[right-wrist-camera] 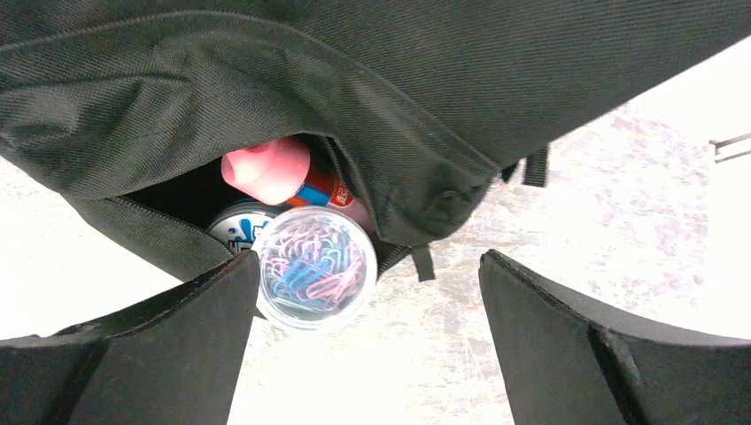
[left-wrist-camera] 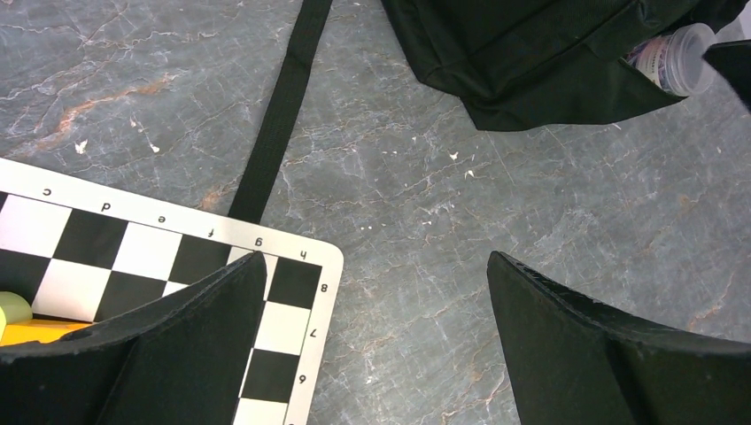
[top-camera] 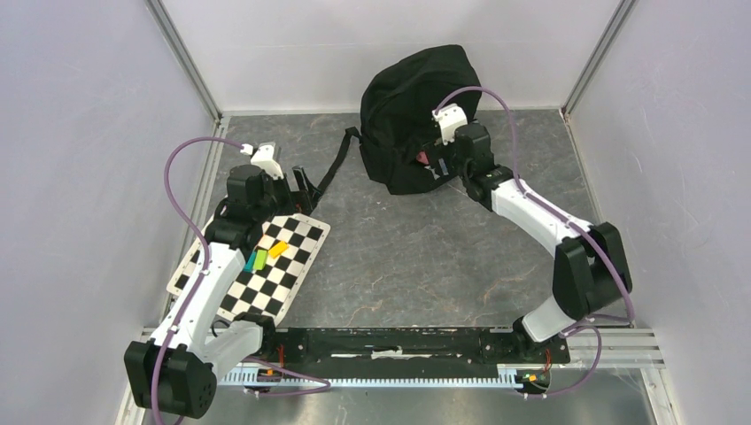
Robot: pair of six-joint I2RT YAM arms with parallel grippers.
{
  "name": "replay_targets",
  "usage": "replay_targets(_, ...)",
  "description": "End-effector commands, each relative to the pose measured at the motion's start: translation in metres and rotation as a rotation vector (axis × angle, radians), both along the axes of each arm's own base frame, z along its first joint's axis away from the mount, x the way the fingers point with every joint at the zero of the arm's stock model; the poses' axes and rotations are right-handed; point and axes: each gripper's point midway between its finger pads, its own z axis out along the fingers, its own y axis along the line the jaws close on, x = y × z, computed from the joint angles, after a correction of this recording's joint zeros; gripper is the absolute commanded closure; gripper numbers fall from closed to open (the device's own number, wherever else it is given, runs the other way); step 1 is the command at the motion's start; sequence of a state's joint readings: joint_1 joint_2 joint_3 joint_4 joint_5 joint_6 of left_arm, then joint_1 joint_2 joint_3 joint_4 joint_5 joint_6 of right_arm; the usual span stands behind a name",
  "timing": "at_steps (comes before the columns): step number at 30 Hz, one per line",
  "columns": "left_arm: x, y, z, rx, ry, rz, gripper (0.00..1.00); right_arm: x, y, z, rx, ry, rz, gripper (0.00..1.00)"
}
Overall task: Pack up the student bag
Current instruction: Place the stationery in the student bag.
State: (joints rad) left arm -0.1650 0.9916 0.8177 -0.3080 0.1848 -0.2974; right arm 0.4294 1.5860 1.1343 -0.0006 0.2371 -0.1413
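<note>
Chequered black and white, the board lies toward the left edge of the bench with a few small coloured blocks on it, green, blue and yellow. My left gripper hangs over the board's far corner, jaws spread wide with nothing between them. A black strap runs from that corner across the stone top toward the far edge. There the student bag sits slumped, a little right of the middle. My right gripper is at the bag's near side, facing an unzipped pocket, with its fingers apart and clamping nothing. A clear tub of paper clips rests in the pocket mouth, partly inside, just beside my left-hand finger; I cannot tell whether they touch. Behind it I see a pink-capped item and a blue-and-white round tin. I judge the step in hand to be seating this tub. The next move calls for a gentle push deeper, or a straight withdrawal that does not drag it out. After that the blocks on the board look like the left arm's job.
</note>
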Motion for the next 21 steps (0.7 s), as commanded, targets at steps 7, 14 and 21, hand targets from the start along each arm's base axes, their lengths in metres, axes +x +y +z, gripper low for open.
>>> replay_targets(7,0.0,0.002,0.012,0.024,-0.05,-0.004,0.0,-0.024,-0.03,0.019,0.126,-0.011,-0.027,0.02)
replay_targets(14,0.001,0.002,0.01,0.024,-0.044,-0.005,0.0,-0.018,-0.046,0.003,0.371,0.002,-0.092,0.09)
replay_targets(21,0.001,0.002,0.009,0.028,-0.042,-0.003,0.0,0.002,-0.017,-0.011,0.514,0.032,-0.035,0.28)
